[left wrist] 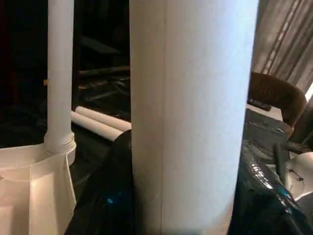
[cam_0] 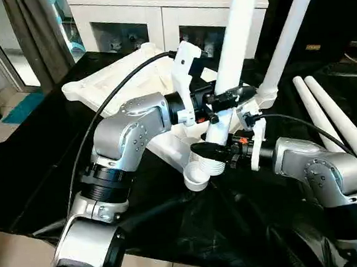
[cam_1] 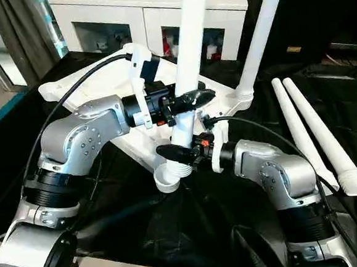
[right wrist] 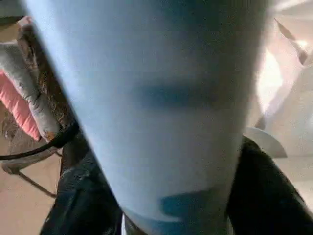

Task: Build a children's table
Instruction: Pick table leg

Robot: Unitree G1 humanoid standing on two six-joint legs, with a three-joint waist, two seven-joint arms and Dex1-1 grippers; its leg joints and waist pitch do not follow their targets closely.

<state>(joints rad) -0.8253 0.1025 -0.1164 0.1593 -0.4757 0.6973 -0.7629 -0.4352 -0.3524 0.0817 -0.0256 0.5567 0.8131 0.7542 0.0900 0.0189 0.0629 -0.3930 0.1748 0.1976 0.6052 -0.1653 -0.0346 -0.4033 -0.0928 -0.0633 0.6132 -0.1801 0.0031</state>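
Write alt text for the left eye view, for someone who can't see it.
Both robot grippers clamp an upright white table leg above the near corner socket of the upturned white tabletop: the left gripper higher, the right gripper lower. A second leg stands in another corner, and two spare legs lie on the black cloth.

white cabinet (cam_0: pixel 163 14) with glass doors at the back, grey curtain (cam_0: pixel 31 34) far left, pale tiled floor (cam_0: pixel 15 257), black sheet (cam_0: pixel 32 163) over the work table
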